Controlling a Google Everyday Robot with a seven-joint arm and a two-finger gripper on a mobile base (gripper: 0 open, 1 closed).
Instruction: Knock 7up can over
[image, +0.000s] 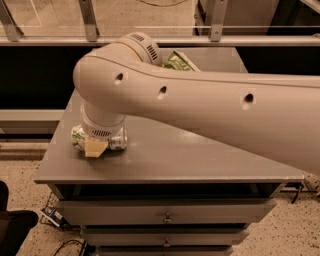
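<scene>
The 7up can (76, 138), silver-white with green, appears to lie on its side on the grey table (165, 155) near the front left corner. Its two ends stick out left and right from under the gripper. The gripper (96, 146) is straight over the can's middle and hides it, low to the table top. The large white arm (210, 110) reaches in from the right and covers much of the table.
A flat green chip bag (180, 61) lies at the back of the table, partly hidden behind the arm. The table's left edge and front edge are close to the can. Drawers (167, 217) are below the front edge. A railing runs behind the table.
</scene>
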